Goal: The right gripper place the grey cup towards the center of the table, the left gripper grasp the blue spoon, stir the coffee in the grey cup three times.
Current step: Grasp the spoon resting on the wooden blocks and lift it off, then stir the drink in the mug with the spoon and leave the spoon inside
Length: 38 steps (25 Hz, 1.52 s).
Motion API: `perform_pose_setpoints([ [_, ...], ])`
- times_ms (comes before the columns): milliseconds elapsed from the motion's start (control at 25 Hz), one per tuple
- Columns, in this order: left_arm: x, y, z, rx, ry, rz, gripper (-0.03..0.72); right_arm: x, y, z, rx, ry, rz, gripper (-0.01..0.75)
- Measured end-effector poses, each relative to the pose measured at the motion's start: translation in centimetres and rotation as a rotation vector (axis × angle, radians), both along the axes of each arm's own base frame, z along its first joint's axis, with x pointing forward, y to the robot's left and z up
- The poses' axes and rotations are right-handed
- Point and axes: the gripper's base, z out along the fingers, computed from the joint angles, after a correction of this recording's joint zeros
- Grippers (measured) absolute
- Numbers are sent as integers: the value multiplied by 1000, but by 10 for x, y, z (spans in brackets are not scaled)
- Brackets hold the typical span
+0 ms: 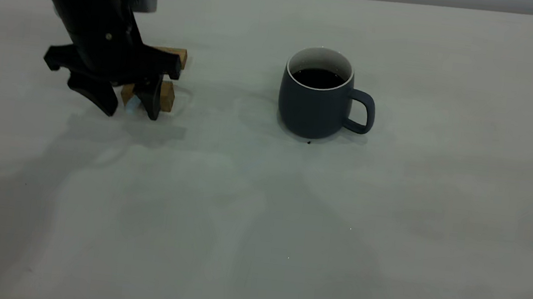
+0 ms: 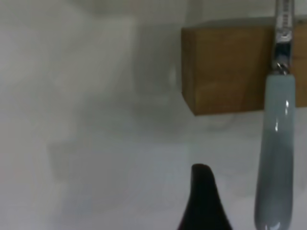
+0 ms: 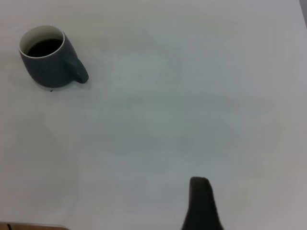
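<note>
The grey cup [image 1: 314, 107] stands upright near the middle of the table [image 1: 258, 219], its handle toward the right and dark coffee [image 1: 318, 78] inside. At the far left, my left gripper [image 1: 132, 106] points down, open, its fingers astride the pale handle of the blue spoon [image 1: 131, 104]. In the left wrist view the spoon [image 2: 278, 163] lies beside one black finger [image 2: 204, 201], its metal neck resting on a wooden block [image 2: 225, 72]. My right gripper [image 3: 254, 211] is out of the exterior view; it hangs open in front of the cup [image 3: 48, 62], to the right, holding nothing.
Two small tan wooden blocks [image 1: 168, 95] [image 1: 178, 55] sit by the left gripper, under and behind the spoon. A tiny dark speck [image 1: 309, 142] lies just in front of the cup. Bare tabletop spreads between the spoon and the cup.
</note>
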Motion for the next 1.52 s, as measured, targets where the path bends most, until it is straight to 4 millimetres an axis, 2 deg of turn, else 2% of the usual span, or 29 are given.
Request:
perform_pose_setpoints([
  [160, 3, -6, -1, -7, -26, -10, 443, 0, 0, 0, 0, 0, 0, 592],
  [320, 6, -9, 1, -14, -35, 1, 184, 0, 0, 0, 0, 0, 0, 592],
  [360, 6, -8, 1, -14, -30, 12, 149, 0, 0, 0, 0, 0, 0, 592],
  [480, 6, -9, 7, -10, 22, 58, 150, 0, 0, 0, 0, 0, 0, 592],
  [560, 10, -10, 20, -3, 64, 75, 151, 0, 0, 0, 0, 0, 0, 592],
  [760, 28, -16, 80, -13, 88, 149, 151, 0, 0, 0, 0, 0, 0, 592],
  [880, 29, -18, 114, -11, 155, 327, 151, 0, 0, 0, 1, 0, -1, 592],
  [1000, 28, -25, 137, -66, 267, 596, 151, 0, 0, 0, 1, 0, -1, 592],
  [1120, 30, -41, 149, -218, 372, 871, 151, 0, 0, 0, 1, 0, -1, 592],
  [1240, 33, -57, 156, -401, 475, 1061, 151, 0, 0, 0, 1, 1, -2, 592],
  [1360, 36, -73, 160, -567, 620, 1168, 151, 0, 0, 0, 1, 1, -3, 592],
  [1520, 43, -91, 152, -743, 841, 1267, 151, 0, 0, 0, 1, 1, -3, 592],
])
